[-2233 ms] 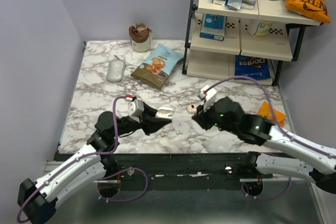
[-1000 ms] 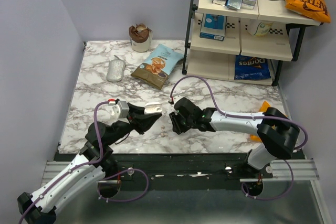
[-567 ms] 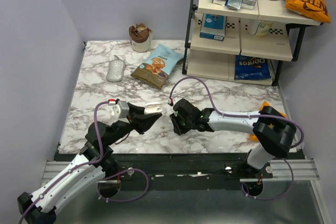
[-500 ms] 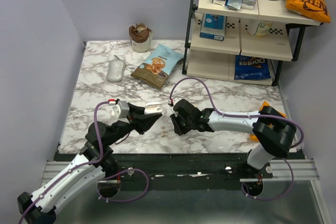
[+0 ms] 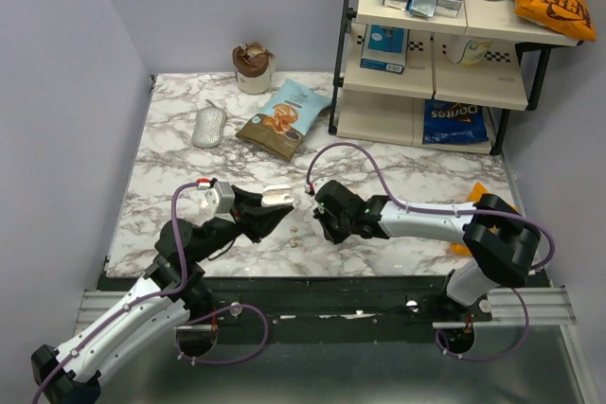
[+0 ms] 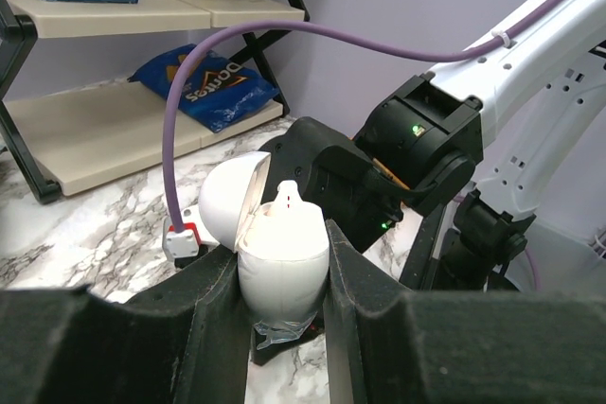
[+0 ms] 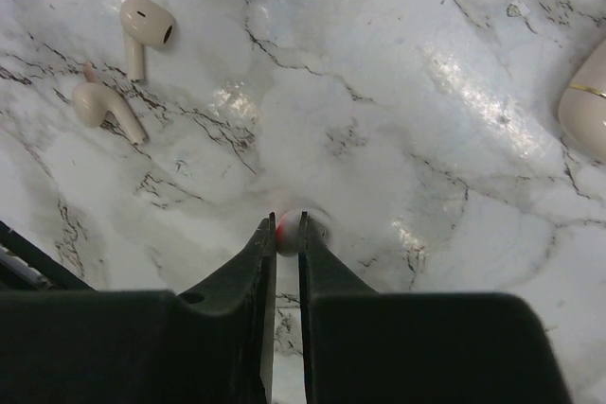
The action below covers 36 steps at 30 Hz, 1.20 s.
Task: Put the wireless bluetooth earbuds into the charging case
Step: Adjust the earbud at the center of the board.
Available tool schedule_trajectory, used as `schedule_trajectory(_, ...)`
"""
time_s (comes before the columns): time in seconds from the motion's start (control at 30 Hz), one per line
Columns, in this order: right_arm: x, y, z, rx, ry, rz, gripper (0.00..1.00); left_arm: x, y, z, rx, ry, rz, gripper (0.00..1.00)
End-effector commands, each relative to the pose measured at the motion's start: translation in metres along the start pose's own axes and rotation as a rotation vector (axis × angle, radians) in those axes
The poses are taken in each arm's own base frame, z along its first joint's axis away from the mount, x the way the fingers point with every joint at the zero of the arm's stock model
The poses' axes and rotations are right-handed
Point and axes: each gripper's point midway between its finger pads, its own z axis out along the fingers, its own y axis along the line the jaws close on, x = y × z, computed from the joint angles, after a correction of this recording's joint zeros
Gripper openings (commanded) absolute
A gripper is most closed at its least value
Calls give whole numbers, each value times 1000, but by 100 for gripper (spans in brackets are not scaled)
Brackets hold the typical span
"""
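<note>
My left gripper (image 5: 274,209) is shut on the white charging case (image 5: 276,196) and holds it above the table, lid open. In the left wrist view the case (image 6: 281,267) sits between the fingers (image 6: 213,305), with a white piece standing in it. My right gripper (image 5: 325,230) points down at the marble beside the case. In the right wrist view it (image 7: 287,227) is shut on a small whitish round earbud (image 7: 288,222) with a red spot, at the table surface. Two pale earbuds (image 7: 147,26) (image 7: 104,106) lie loose on the marble to its upper left.
A grey oval object (image 5: 208,126), a snack bag (image 5: 284,118) and a brown-topped cup (image 5: 253,65) lie at the back. A shelf rack (image 5: 436,44) with boxes and a Doritos bag (image 5: 454,122) stands at the right. A pale oval thing (image 7: 585,106) lies right of my right gripper.
My right arm came down and left to the table beside the case, then edged slightly right. My left gripper drew the case a little left. Two small specks now show on the marble.
</note>
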Motion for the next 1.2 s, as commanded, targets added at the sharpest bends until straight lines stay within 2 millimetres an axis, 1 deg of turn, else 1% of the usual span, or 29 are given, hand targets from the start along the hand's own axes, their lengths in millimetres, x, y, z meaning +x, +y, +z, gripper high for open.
schedule_trajectory(0.0,-4,-14,-16,61,-10,-75,5,2,2,1,-9,4,-5,0)
schedule_trajectory(0.1,-12,-16,-24,63,-17,-137,2,2,0,0,-5,4,-5,0)
schedule_trajectory(0.23,-26,-14,-31,40,-82,-220,1,0,-1,1,2,-5,-7,0)
schedule_trajectory(0.27,-31,-10,-31,20,-100,-234,1,1,-1,1,2,-6,-8,0)
schedule_trajectory(0.37,-40,-10,-26,22,-118,-294,1,3,-2,1,11,-6,-17,0)
schedule_trajectory(0.4,-43,-6,-25,0,-120,-318,1,3,-2,2,13,-4,-19,0)
schedule_trajectory(0.43,-43,-6,-21,-2,-108,-355,1,2,-3,2,15,-6,-21,0)
schedule_trajectory(0.47,-50,-4,-22,-5,-117,-369,1,2,-3,2,16,-7,-21,0)
schedule_trajectory(0.5,-52,-3,-20,-12,-118,-391,1,2,-4,2,18,-8,-20,0)
schedule_trajectory(0.53,-51,-4,-15,-11,-103,-431,1,0,-4,1,19,-12,-20,0)
schedule_trajectory(0.63,-61,-3,-10,-11,-100,-509,1,0,-5,1,24,-15,-22,0)
schedule_trajectory(0.67,-54,-7,-2,-2,-58,-527,1,-1,-5,1,23,-19,-22,0)
schedule_trajectory(0.7,-58,-8,-1,8,-56,-535,1,-1,-6,1,26,-21,-21,0)
schedule_trajectory(0.73,-57,-8,2,7,-43,-546,1,-1,-5,1,25,-20,-21,0)
schedule_trajectory(0.77,-50,-9,9,1,-9,-550,1,-1,-6,1,28,-22,-20,0)
schedule_trajectory(0.83,-45,-8,16,-11,15,-549,1,-1,-7,1,32,-19,-24,0)
schedule_trajectory(0.9,-37,-8,22,-19,40,-541,4,-1,-8,0,34,-20,-25,0)
schedule_trajectory(1.07,-28,-10,26,-11,64,-500,10,-2,-8,-1,33,-28,-26,0)
schedule_trajectory(1.17,-29,-13,25,13,59,-473,16,-1,-8,-1,34,-26,-28,0)
